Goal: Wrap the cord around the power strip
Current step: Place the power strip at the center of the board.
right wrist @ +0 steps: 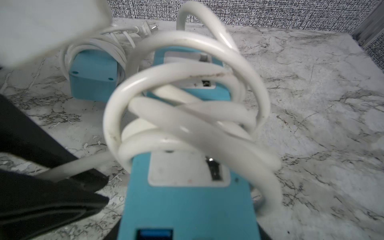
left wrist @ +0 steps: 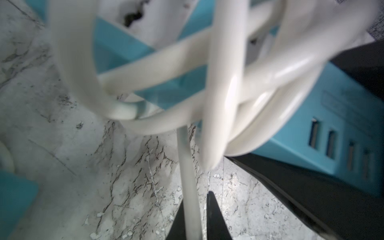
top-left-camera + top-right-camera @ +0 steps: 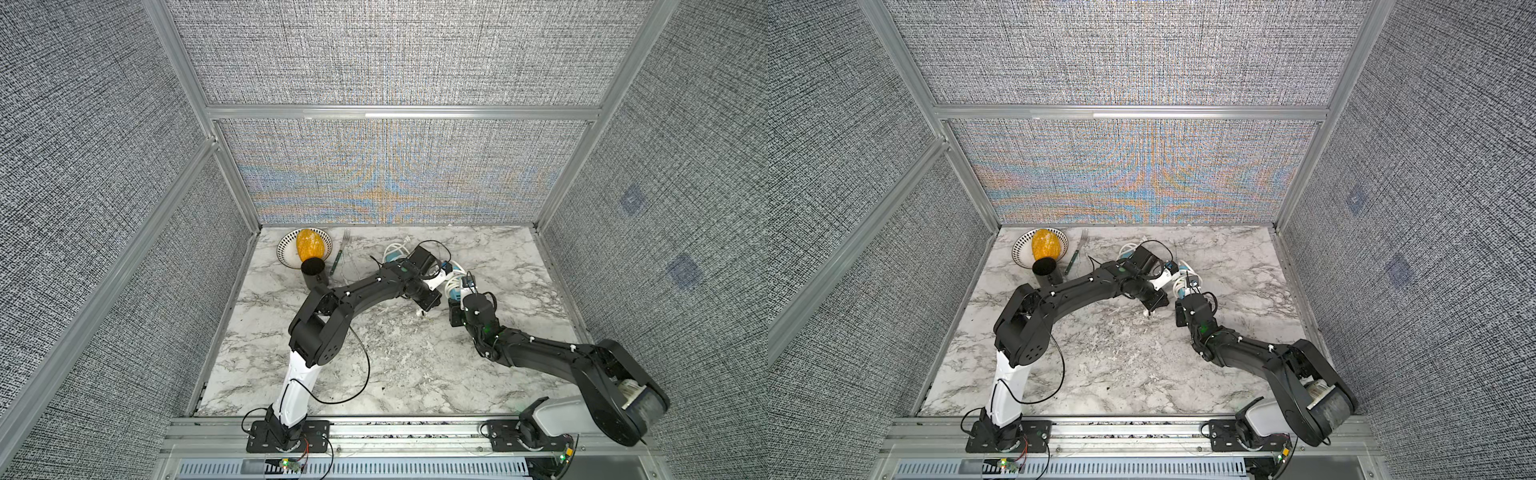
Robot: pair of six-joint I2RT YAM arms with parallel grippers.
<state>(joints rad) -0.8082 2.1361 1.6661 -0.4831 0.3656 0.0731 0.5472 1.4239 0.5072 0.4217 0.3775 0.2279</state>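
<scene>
Showing the left hand (image 2: 195, 216) clenched on a strand of the cord (image 1: 187, 108); right hand (image 3: 455, 297) clamped on one end of the strip (image 1: 187, 203). Cord loops loosely around the strip, toward the back of the counter (image 3: 415, 365).

Cord (image 1: 187, 41) looped around power strip (image 1: 187, 203), second strip (image 1: 93, 70) behind, bowl (image 3: 284, 245) far left

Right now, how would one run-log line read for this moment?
step: wrapping | left gripper: shut on cord | right gripper: shut on power strip | cord: several loose loops around it
</scene>
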